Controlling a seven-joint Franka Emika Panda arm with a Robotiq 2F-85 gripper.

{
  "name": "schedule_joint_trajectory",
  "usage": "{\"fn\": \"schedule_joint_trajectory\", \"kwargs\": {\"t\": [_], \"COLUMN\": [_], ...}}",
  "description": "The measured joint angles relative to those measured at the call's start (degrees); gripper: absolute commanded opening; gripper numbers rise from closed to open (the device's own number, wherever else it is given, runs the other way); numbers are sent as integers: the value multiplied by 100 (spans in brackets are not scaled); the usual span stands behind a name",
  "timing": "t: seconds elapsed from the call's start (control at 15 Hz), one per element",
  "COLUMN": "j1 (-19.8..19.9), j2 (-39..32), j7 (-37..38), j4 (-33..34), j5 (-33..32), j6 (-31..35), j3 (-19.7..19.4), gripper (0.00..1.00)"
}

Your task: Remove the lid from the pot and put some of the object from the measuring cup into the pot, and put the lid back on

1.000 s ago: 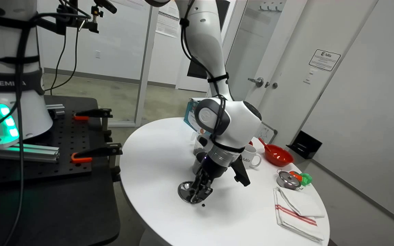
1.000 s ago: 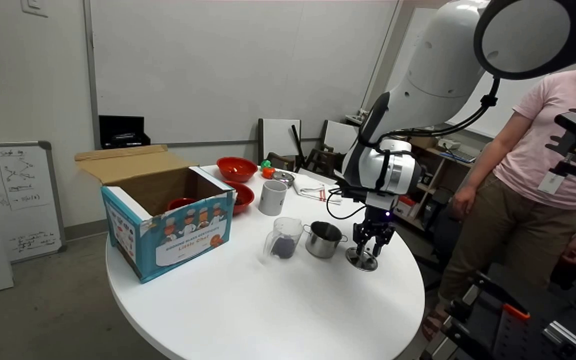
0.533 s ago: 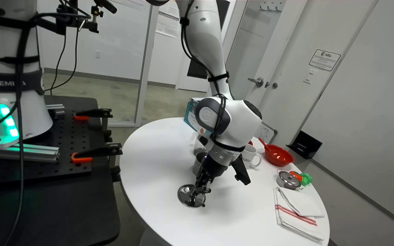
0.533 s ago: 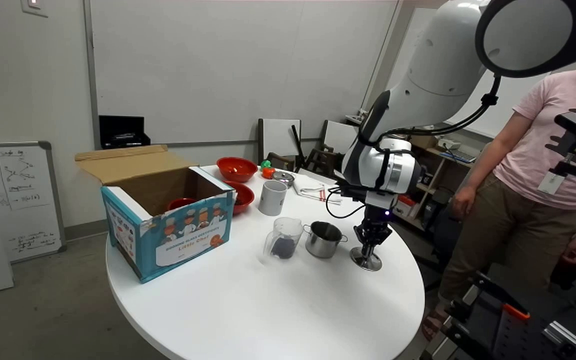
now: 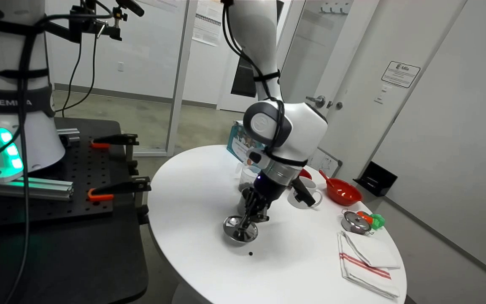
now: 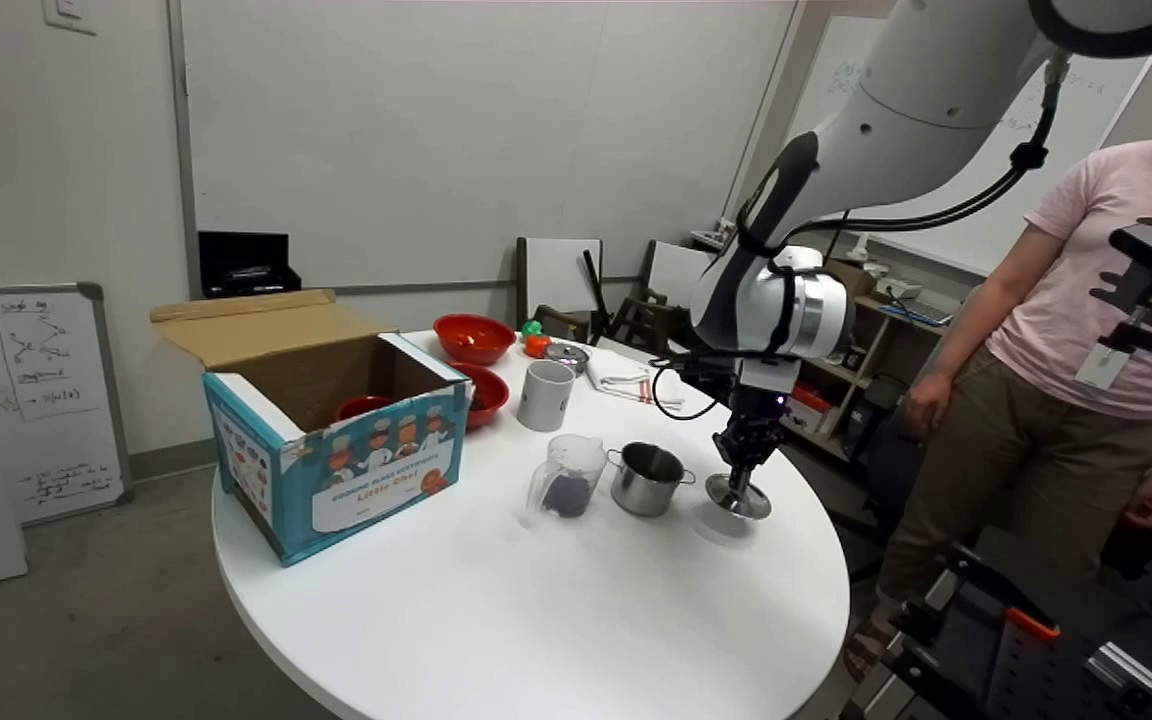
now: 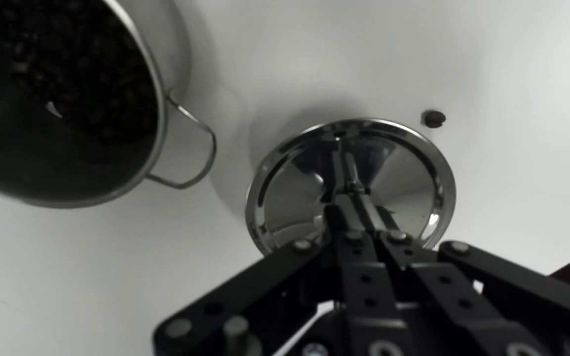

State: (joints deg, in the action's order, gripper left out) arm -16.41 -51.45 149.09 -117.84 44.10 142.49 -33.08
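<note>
Silver lid (image 6: 749, 504) hangs tilted from the claw (image 6: 739, 481), gripped face upward.

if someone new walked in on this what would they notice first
Probably the big open turquoise box on the white table in an exterior view, with red bowls behind it. Next would likely come the shiny lid, held just above the table in the closed jaws, beside the uncovered silver pot. A person in a pink shirt also stands out at that picture's right edge.
</note>
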Motion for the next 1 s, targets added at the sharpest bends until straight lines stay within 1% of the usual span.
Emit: {"fn": "schedule_joint_trajectory", "kwargs": {"t": [0.07, 0.2, 0.4, 0.73, 0.8, 0.93, 1.0], "j1": [-47, -255, -632, -1456, -1575, -1678, -1598], "j2": [119, 289, 479, 560, 562, 559, 590], "j7": [16, -3, -5, -7, -8, -55, -46], "j4": [-83, -236, -395, -411, -360, -160, -28], "j5": [-91, -127, -277, -540, -646, -869, -1196], "j6": [23, 23, 19, -47, -79, -210, -233], "j3": [-53, -304, -659, -1206, -1250, -1255, -1148], "gripper": [1, 1, 1, 1, 1, 1, 1]}}
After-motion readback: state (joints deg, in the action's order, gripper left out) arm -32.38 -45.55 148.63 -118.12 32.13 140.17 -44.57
